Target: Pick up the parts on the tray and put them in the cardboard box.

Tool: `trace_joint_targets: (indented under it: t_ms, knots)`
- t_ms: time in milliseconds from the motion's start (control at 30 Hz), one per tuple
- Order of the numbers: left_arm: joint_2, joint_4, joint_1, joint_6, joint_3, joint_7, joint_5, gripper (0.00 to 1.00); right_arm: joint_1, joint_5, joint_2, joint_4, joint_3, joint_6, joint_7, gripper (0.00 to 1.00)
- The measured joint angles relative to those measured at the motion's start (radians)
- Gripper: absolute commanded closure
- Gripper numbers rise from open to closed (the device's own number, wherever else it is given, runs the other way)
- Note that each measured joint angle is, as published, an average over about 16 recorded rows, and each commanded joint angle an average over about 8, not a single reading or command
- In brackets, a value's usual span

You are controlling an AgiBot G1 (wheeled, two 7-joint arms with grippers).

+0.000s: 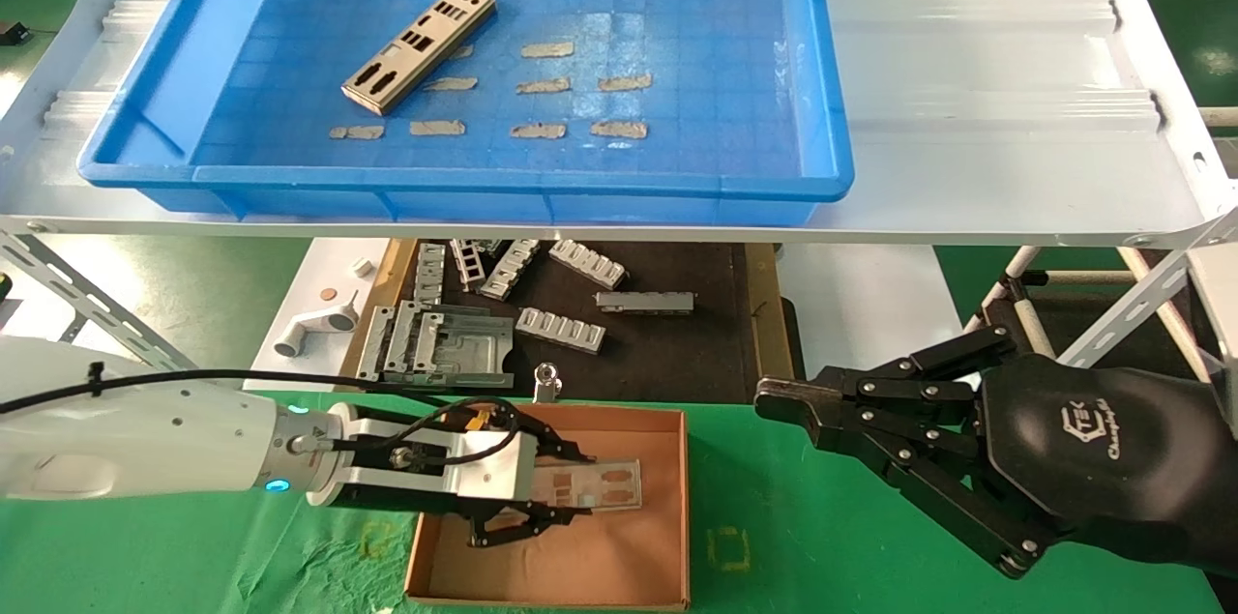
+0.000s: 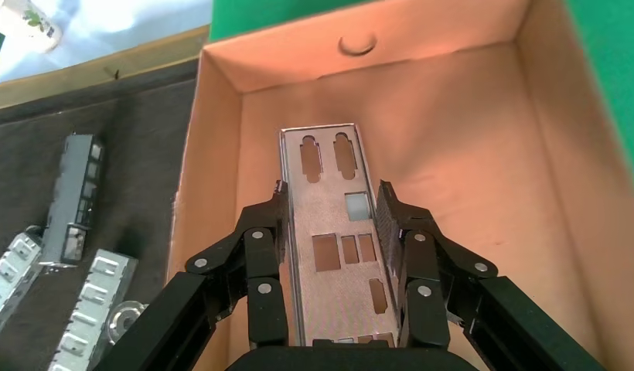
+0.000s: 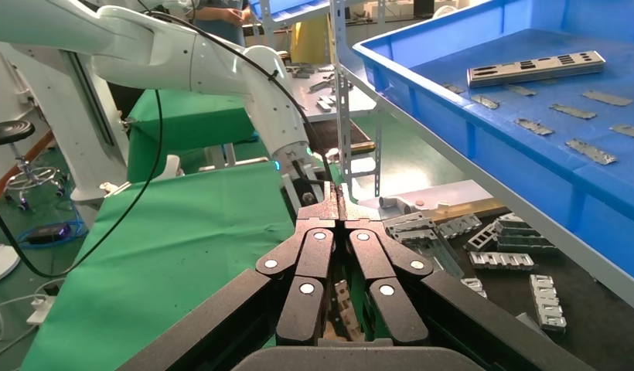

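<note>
Inside the cardboard box (image 1: 667, 508), left claw (image 1: 542, 498) clamps a part (image 2: 337, 232), seemingly above its floor.

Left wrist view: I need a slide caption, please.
Left gripper holds a punched metal plate by its long edges over the open cardboard box.

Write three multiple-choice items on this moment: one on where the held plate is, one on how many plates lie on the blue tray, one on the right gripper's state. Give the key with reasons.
1. Where is the plate held by the left gripper?
A. over the cardboard box
B. on the white shelf
C. on the tray

2. How many plates lie on the tray?
A. none
B. one
C. three

3. The right gripper is:
A. open wide
B. shut on a plate
C. shut and empty

Key: 1 A, the left wrist view shows the box floor beneath it. 2 B, a single plate on the tray lies among tape strips. 3 C, its fingertips meet with nothing between.
</note>
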Motion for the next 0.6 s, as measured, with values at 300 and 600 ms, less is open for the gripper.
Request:
trace_joint_targets:
  t_ms: [300, 600]
  knots:
    - [0.027, 0.086, -0.021, 0.042, -0.014, 0.040, -0.028, 0.00, 0.000, 0.000, 0.000, 0.000, 0.000, 0.000, 0.000, 1.00]
    - [0.014, 0.118, -0.030, 0.109, -0.048, 0.019, -0.076, 0.00, 0.000, 0.000, 0.000, 0.000, 0.000, 0.000, 0.000, 0.33]
